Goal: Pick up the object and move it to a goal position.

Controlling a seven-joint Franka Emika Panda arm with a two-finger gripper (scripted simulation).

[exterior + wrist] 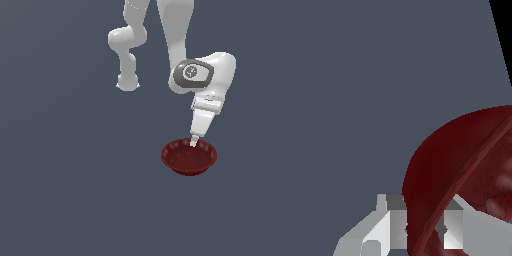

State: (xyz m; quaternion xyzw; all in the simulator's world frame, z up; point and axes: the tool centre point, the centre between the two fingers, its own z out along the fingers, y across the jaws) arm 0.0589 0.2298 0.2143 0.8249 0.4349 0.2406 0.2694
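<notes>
The dark red round bowl [189, 157] sits low in the exterior view's right half, its glossy inside facing up. My gripper [194, 142] comes down tilted onto the bowl's far rim. In the wrist view the bowl [466, 160] fills the corner, and my gripper [423, 232] straddles its rim. One finger [391, 227] is against the outer wall and the other finger [453, 230] is inside. The jaws are closed on the wall between them.
The plain dark grey surface [65, 175] spreads all around the bowl. The white arm's links [202, 75] and its base [127, 80] rise behind the bowl. Nothing else shows.
</notes>
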